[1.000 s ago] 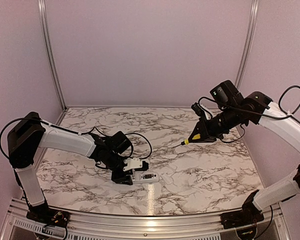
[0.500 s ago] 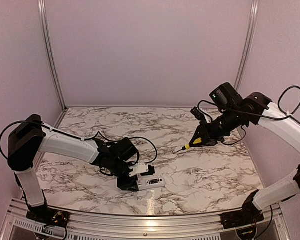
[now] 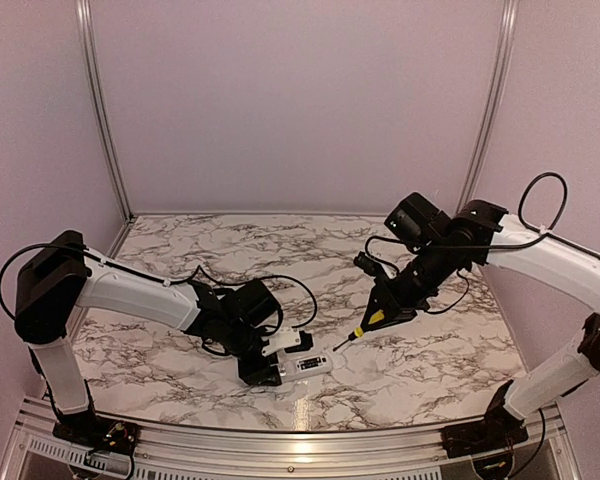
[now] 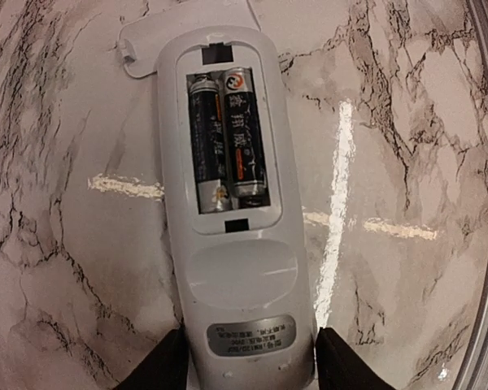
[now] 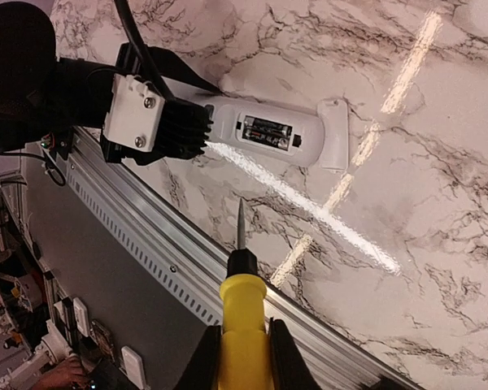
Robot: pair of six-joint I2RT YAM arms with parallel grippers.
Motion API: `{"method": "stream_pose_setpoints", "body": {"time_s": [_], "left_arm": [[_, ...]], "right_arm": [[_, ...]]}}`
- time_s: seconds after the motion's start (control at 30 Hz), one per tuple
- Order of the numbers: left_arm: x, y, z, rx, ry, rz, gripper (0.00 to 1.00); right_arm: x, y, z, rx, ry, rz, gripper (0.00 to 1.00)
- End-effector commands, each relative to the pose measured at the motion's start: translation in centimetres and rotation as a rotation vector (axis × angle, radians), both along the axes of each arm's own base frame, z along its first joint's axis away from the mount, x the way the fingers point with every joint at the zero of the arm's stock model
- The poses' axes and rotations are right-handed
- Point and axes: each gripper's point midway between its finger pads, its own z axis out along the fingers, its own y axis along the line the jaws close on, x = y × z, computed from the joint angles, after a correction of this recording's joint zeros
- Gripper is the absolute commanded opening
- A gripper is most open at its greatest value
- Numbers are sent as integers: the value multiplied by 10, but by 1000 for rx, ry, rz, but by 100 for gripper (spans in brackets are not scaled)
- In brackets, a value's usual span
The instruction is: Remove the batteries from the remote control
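The white remote control point(image 4: 237, 292) lies on the marble table with its open compartment facing up. Two dark batteries point(image 4: 226, 138) sit side by side in the compartment. My left gripper point(image 4: 248, 367) is open around the remote's near end, one finger on each side. In the top view the remote point(image 3: 308, 364) is near the front edge, with the left gripper point(image 3: 276, 368) at its left end. My right gripper point(image 3: 388, 300) is shut on a yellow-handled screwdriver point(image 5: 244, 313). Its tip hangs in the air, a short way from the remote point(image 5: 268, 138).
The flat white cover piece point(image 4: 137, 47) lies on the table at the remote's far end; it also shows in the right wrist view point(image 5: 335, 136). The table's metal front rail point(image 5: 187, 272) runs close by the remote. Pink walls enclose the back and sides.
My right arm has swung down and left, bringing the screwdriver tip close to the remote. My left gripper has shifted the remote slightly right and nearer the front edge.
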Motion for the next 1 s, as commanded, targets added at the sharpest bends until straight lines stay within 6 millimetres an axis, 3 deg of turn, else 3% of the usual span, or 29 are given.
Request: {"method": "stream_pose_setpoints", "body": {"time_s": [0.0, 0.03, 0.1, 0.13, 0.27, 0.43, 0.6, 0.63, 0.73, 0.83, 0.97], "left_arm": [[0, -10, 14, -61, -32, -11, 68], [0, -10, 16, -68, -41, -10, 73], [3, -8, 21, -92, -68, 2, 96], [3, -8, 25, -110, -76, 13, 99], [5, -6, 46, -184, -116, 45, 99], [17, -2, 86, -288, -207, 131, 99], [52, 19, 154, -460, -395, 387, 99], [53, 23, 165, -496, -417, 405, 99], [81, 48, 189, -529, -467, 660, 99], [71, 35, 188, -499, -428, 547, 99], [43, 27, 167, -468, -342, 376, 99]], "right_arm": [[3, 11, -5, -24, 6, 12, 0], [4, 12, -6, -29, 8, 13, 0], [5, 13, -8, -39, 9, 16, 0], [6, 13, -8, -43, 6, 17, 0], [10, 11, -5, -62, -11, 16, 0], [21, 10, 5, -65, -72, -7, 0], [30, 8, 12, -74, -123, -33, 0], [31, 8, 14, -71, -133, -38, 0], [35, 7, 17, -58, -159, -57, 0], [33, 7, 18, -43, -164, -61, 0], [30, 6, 19, -28, -165, -51, 0]]}}
